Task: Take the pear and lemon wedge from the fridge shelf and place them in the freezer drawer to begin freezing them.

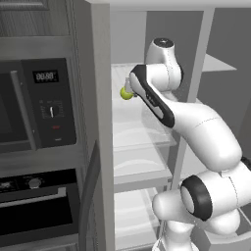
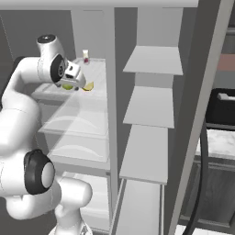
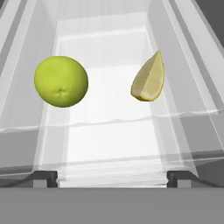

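A: Hand view first. Gripper (image 3: 112, 177) jaws spread wide, nothing between them; the two dark tips sit at the bottom left and right of that view. Pear (image 3: 61, 81) ahead on the left, lemon wedge (image 3: 149, 79) ahead on the right, apart from each other, neither touched.

B: Both on the shelf (image 3: 109, 127)?

A: Yes, white ribbed shelf with a translucent rim across the front; the fruit lies just beyond that rim. Wedge stands with its point up.

B: Arm pose?

A: Left base view: arm rises from lower right, elbow bent, forearm angled up and left into the open fridge, wrist folded so the hand points in at shelf height. Pear (image 1: 126, 93) peeks out at the left edge of the hand, close to it; contact can't be told from here. Gripper tips are hidden behind the wrist in that view.

B: Right base view?

A: Arm comes from lower left, wrist (image 2: 51, 62) up high, hand (image 2: 73, 75) aimed right and slightly down at the shelf (image 2: 98, 78). Pear (image 2: 68, 86) shows just under the hand, wedge (image 2: 88, 86) just right of it. Small white jar (image 2: 85, 56) with a red label stands farther back on the same shelf.

B: Anything else?

A: Clear curved-front bins (image 2: 78, 126) below that shelf, plain grey shelves (image 2: 149, 108) in the right compartment. Oven (image 1: 37, 103) with a display left of the fridge in the left base view. Freezer drawer I can't pick out for sure.
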### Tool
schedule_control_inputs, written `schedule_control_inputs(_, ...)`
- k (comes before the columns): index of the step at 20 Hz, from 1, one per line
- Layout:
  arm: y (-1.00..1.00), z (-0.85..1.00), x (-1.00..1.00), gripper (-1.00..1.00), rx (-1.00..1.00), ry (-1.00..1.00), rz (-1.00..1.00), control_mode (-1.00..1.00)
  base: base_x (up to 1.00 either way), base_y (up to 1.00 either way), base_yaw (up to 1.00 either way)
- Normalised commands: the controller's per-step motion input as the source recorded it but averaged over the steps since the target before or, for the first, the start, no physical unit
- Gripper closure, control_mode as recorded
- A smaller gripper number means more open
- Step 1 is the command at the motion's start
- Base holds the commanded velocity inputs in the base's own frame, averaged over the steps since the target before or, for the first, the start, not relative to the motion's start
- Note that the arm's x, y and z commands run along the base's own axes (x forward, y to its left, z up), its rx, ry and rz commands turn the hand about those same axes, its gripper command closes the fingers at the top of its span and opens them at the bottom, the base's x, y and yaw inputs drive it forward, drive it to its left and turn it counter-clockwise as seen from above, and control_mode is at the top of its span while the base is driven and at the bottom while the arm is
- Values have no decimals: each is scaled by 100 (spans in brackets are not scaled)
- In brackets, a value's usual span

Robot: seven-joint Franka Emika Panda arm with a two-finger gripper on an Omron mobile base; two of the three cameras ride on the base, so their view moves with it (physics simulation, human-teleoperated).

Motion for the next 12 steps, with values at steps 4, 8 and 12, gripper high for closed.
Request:
schedule_control_inputs(4,18,0,46,-100,0,0,0,-100,0,0,0)
schedule_control_inputs(8,24,-1,31,-100,0,0,0,-100,0,0,0)
schedule_control_inputs(12,22,-8,26,-100,0,0,0,-100,0,0,0)
